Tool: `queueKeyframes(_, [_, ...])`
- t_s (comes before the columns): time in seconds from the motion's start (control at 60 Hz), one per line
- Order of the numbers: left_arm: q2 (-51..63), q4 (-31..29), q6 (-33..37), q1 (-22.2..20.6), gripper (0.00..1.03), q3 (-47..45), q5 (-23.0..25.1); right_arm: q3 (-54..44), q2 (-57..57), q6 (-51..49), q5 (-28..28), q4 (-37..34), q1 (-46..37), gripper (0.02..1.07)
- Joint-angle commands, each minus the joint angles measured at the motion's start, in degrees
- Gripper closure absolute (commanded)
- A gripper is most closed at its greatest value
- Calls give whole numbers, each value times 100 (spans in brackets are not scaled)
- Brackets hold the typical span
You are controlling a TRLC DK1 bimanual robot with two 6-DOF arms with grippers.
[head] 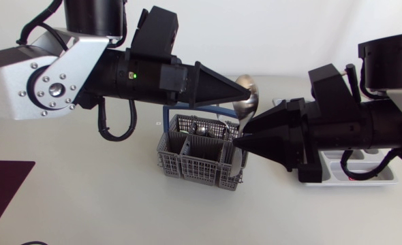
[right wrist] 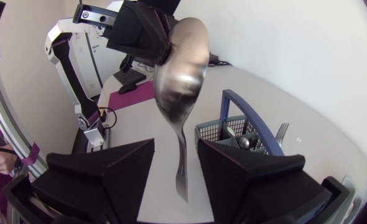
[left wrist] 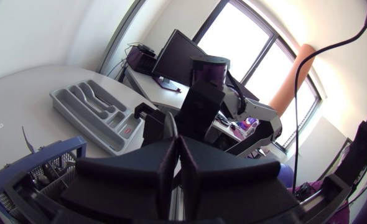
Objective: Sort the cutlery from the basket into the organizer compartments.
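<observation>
A large silver spoon [head: 246,102] hangs upright above the grey cutlery basket [head: 187,160], bowl uppermost. My left gripper [head: 234,94] is shut on the edge of its bowl. In the right wrist view the spoon [right wrist: 182,68] drops its handle between the two fingers of my right gripper [right wrist: 176,150], with a gap on each side, so that gripper is open. My right gripper [head: 238,143] points at the handle from the right. The basket [right wrist: 246,127] holds more cutlery, a fork [right wrist: 282,130] among them. The grey organizer [head: 385,178] lies under my right arm.
The basket has a raised blue handle [right wrist: 246,102] close behind the spoon. A dark maroon mat [head: 0,187] covers the table's front left corner. In the left wrist view the organizer [left wrist: 78,109] lies beyond the basket [left wrist: 22,180].
</observation>
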Motion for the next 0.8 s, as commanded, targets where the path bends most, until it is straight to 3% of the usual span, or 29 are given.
queueKeyframes(0.0, [99,113,-222,42,97,206,125,166,64,142,-53,57,87,72])
queueKeyframes(0.167, [107,157,-275,77,97,215,142,113,64,142,-61,84,96,97])
queueKeyframes(0.483, [142,341,-486,130,94,224,169,43,20,195,0,84,96,101])
queueKeyframes(0.55, [142,420,-573,147,78,224,169,25,-15,204,18,66,96,101])
queueKeyframes(0.667, [134,412,-591,253,33,294,160,-10,-147,213,70,-4,61,101])
queueKeyframes(0.733, [107,420,-600,349,19,338,125,-28,-226,204,114,-92,8,101])
queueKeyframes(0.783, [90,420,-609,464,14,365,72,-45,-287,178,158,-162,-80,101])
